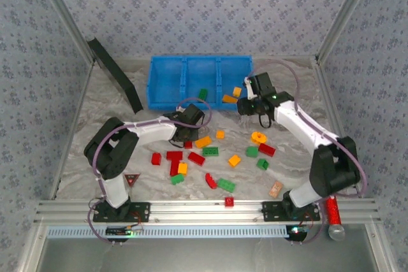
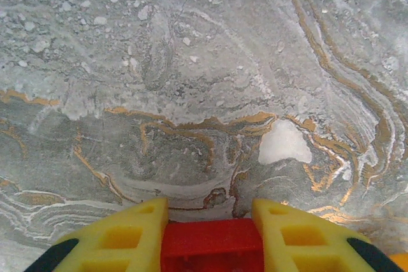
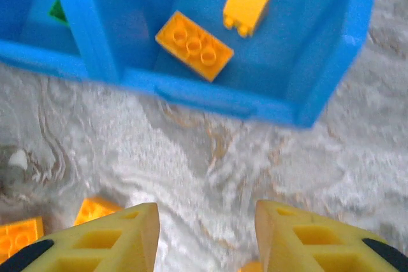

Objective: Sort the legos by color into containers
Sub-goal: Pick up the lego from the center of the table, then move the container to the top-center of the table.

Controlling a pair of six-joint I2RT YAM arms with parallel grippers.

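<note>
The left gripper (image 2: pixel 209 216) has its two yellow fingers (image 2: pixel 127 237) set against the sides of a red lego (image 2: pixel 210 246), which sits centred between them, close above the marbled table (image 2: pixel 191 93). Before lifting, confirm that both fingers bear squarely on the brick's flat sides; a skewed grip would probably let the smooth plastic twist out. Lift straight up to clear the neighbouring legos (image 1: pixel 210 151) scattered across the middle of the table, then carry toward the blue tray (image 1: pixel 153 84) at the far edge. The tray's middle compartment holds a green lego (image 1: pixel 203 93) and its right compartment holds two orange legos (image 3: pixel 194 46), so the left compartment is the probable destination for red. Release low, inside the walls, to prevent bounce-out. The right gripper (image 3: pixel 205 214) hangs just in front of the tray's right compartment, jaws apart with nothing between them; route the left arm clear of it.
</note>
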